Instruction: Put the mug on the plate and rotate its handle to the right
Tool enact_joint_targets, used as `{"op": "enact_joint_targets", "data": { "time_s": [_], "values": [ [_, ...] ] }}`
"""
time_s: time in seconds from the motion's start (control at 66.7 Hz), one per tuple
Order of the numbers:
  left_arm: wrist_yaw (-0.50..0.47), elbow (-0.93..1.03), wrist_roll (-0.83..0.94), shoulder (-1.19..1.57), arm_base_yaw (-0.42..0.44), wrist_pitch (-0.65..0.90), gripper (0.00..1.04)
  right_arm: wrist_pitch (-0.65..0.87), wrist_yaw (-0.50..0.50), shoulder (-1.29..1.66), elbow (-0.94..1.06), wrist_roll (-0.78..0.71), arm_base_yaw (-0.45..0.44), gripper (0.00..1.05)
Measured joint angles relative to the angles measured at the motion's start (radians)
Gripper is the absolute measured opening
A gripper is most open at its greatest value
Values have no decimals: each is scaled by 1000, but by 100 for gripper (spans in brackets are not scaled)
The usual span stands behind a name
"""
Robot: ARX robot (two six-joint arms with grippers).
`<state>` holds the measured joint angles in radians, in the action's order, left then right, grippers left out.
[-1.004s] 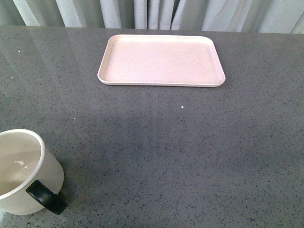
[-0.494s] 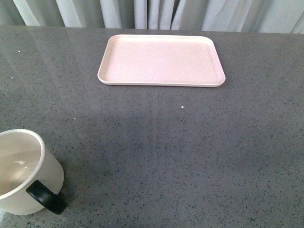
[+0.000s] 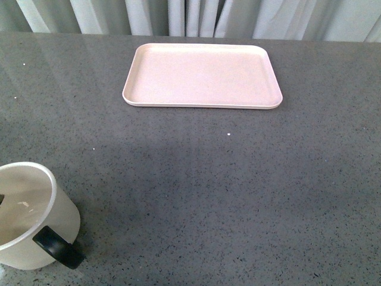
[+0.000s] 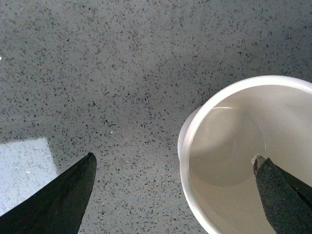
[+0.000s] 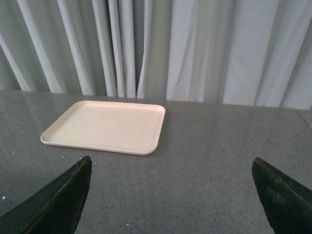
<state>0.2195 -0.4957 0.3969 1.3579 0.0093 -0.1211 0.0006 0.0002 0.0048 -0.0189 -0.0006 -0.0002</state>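
So the cream-white cylindrical mug (image 3: pixel 30 217) sits upright at the near left corner of the grey speckled stone worktop (image 3: pixel 238 190), partly cut off by the frame. Its glossy black loop handle (image 3: pixel 58 248) sticks out on the near-right side of the mug. The flat pale pink rectangular plate (image 3: pixel 202 75) is well apart from it, up by the far edge around the middle, with nothing on it. Pale grey curtains (image 3: pixel 190 15) hang behind the worktop.

In the left wrist view the left gripper (image 4: pixel 174 165) is spread wide and straddles the mug's wall: one dark finger (image 4: pixel 280 195) is over the inside of the mug, the other over bare worktop. Can't tell if either is touching it. The right gripper (image 5: pixel 170 160) is also spread wide with nothing between its fingers, hanging above the worktop and facing the plate.
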Motion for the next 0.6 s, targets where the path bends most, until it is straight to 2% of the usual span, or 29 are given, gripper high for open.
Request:
{"op": "enact_joint_targets", "data": {
  "time_s": [0.33,0.599],
  "values": [
    [-3,-32,11,98,-2,25,94,0,0,0,0,0,0,96],
    [-10,-35,13,135,-6,45,55,0,0,0,0,0,0,96]
  ]
}}
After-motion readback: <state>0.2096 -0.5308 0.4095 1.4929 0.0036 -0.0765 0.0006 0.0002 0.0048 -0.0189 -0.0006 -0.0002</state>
